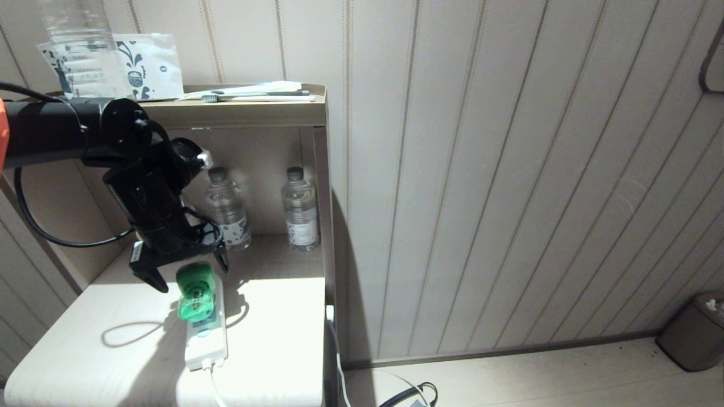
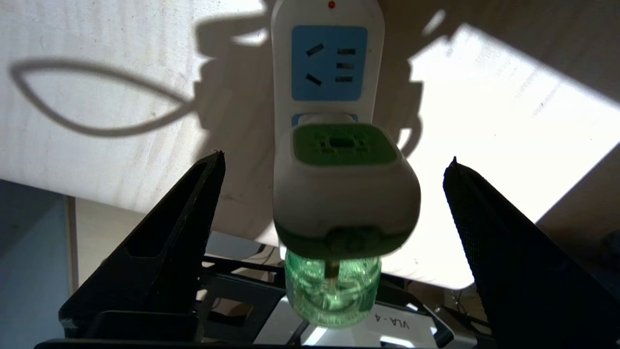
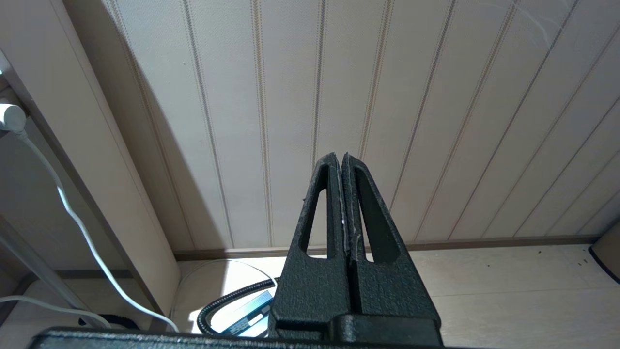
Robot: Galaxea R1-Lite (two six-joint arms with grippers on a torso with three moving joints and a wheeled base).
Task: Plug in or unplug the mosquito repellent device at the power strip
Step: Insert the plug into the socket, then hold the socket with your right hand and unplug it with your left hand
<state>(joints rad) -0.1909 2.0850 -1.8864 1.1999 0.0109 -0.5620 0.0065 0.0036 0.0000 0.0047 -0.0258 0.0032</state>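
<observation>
The mosquito repellent device, a white head with a green centre over a translucent green bottle, sits on a socket of the white power strip on the pale tabletop. My left gripper hovers over it, open. In the left wrist view the device lies between the two black fingers, with a clear gap on each side. One free blue socket of the power strip shows beyond it. My right gripper is shut on nothing, parked low and facing the wall.
Two clear water bottles stand in the niche behind the strip, under a shelf holding a large bottle and papers. The strip's white cable runs towards the table's front edge. A bin stands at far right.
</observation>
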